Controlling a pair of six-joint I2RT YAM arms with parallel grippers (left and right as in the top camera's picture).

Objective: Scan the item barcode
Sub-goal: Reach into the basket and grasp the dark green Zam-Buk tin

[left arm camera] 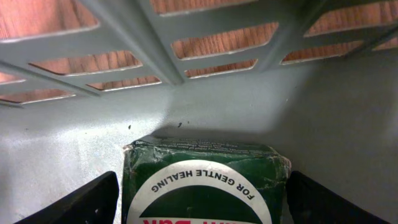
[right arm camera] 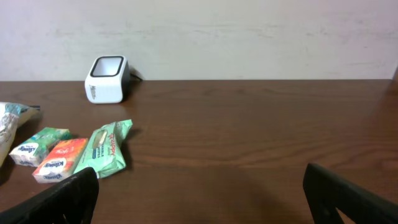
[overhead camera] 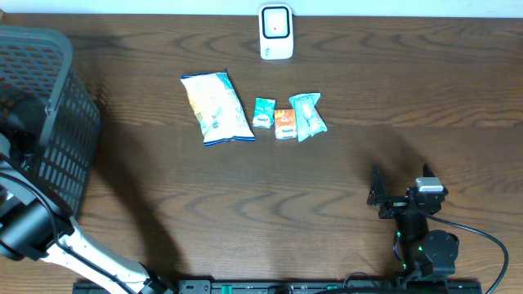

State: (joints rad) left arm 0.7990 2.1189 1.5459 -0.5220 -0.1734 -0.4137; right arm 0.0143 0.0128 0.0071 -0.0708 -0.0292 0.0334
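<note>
The wooden counter [overhead camera: 327, 188] carried a grey mesh basket [overhead camera: 57, 139] at its left end, and the left arm reached down into it. The right arm sat at the opposite near corner, its end effector [right arm camera: 200, 171] spread wide and holding nothing. On the open wood between them lay a chip bag [overhead camera: 216, 108], with the white scanner [overhead camera: 276, 31] standing at the far edge, well apart from the basket. The item to be scanned looked to be the green pack [left arm camera: 205, 168] lying flat on the basket floor near the wall, with a round white label facing up. It sat squarely between the fingers of the left end effector [left arm camera: 203, 180], directly ahead of it. The jaws stood wide at the pack's two side edges, but whether they pressed on it or stood just clear could not be told. The pack's near end was cut off by the frame, so its long axis was unclear. No barcode showed. The left arm was plainly the nearer one, and the coming move likely turned on closing across that width. Three small packets [overhead camera: 284, 121] lay in a row just beside the chip bag.
</note>
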